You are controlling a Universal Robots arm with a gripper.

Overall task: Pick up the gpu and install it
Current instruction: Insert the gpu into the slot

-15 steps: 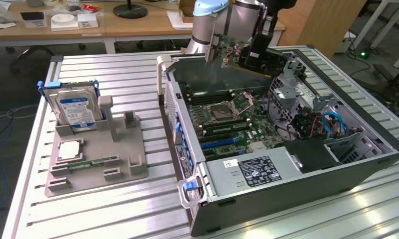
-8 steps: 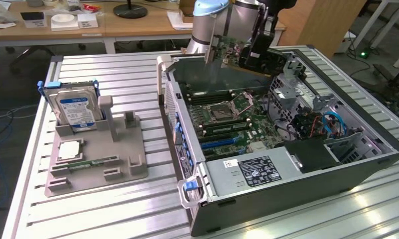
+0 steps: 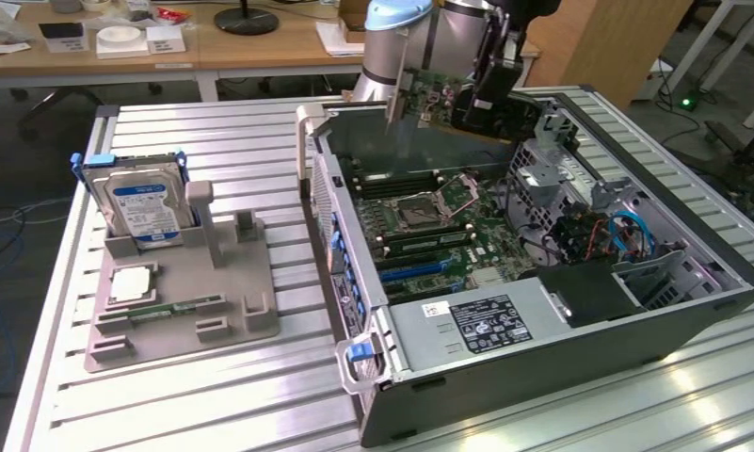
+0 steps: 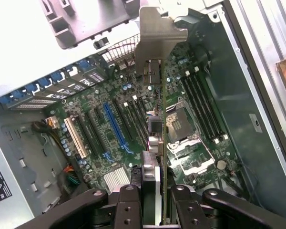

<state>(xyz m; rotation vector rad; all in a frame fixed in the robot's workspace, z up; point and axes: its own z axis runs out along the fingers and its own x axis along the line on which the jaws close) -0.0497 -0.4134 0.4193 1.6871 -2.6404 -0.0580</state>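
Note:
The gpu [image 3: 437, 102] hangs in the air above the far end of the open computer case [image 3: 678, 320], held on edge with its pale metal bracket [image 3: 402, 92] toward the exterior view's left. My gripper [image 3: 488, 92] holds the card's other end. In the wrist view the gpu [image 4: 155, 129] runs edge-on from between my fingers [image 4: 131, 202] out to its bracket [image 4: 155, 38]. Below it lies the motherboard [image 4: 133, 119], with a blue slot [image 4: 115, 126] and black slots beside it. The card is well clear of the board.
On the exterior view's left a grey fixture [image 3: 226, 273] holds a silver hard drive [image 3: 144, 209], a processor chip [image 3: 132, 282] and a memory stick [image 3: 169, 309]. Inside the case are the power supply [image 3: 477, 325], cables [image 3: 602, 235] and the processor socket [image 3: 433, 202].

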